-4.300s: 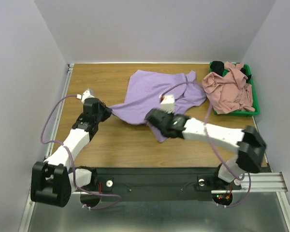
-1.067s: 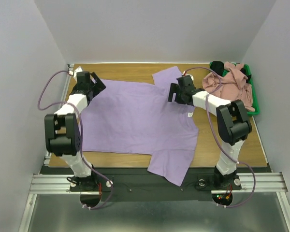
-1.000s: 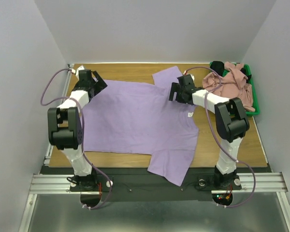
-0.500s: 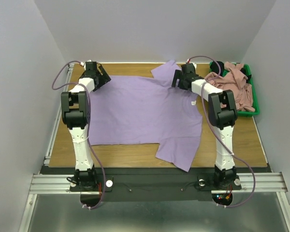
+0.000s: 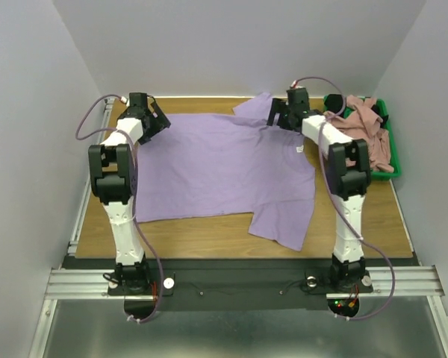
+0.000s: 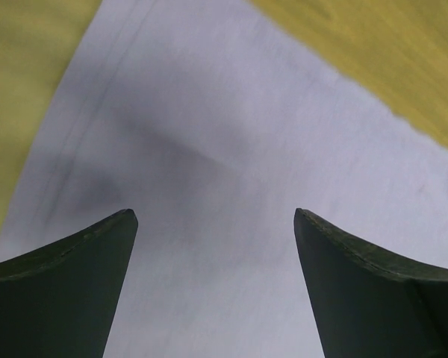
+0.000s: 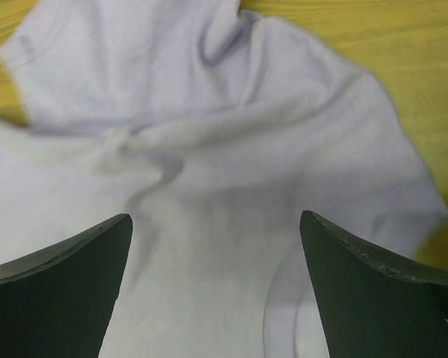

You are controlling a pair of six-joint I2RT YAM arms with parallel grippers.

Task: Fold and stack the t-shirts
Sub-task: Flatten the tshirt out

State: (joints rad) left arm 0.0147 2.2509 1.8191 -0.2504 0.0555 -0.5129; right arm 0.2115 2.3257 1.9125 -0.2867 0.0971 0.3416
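The lavender t-shirt (image 5: 216,168) lies spread flat across the table, with one sleeve (image 5: 284,224) pointing at the near edge and a small white label (image 5: 300,149) by its right side. My left gripper (image 5: 155,121) is open over the shirt's far left corner (image 6: 209,134), nothing between its fingers (image 6: 75,276). At the far right sleeve, my right gripper (image 5: 278,117) is open above rumpled lavender cloth (image 7: 209,164), fingers (image 7: 373,291) wide apart. The dusty pink t-shirt (image 5: 362,130) and the black t-shirt (image 5: 336,101) lie bunched in the bin.
The green plastic bin (image 5: 394,173) stands at the table's far right corner, close to my right arm. White walls close in the back and both sides. Bare wood (image 5: 194,239) shows along the near edge in front of the shirt.
Over the last second both arms stretched toward the far edge, and the lavender shirt slid back with them, its near sleeve leaving the table's front edge.
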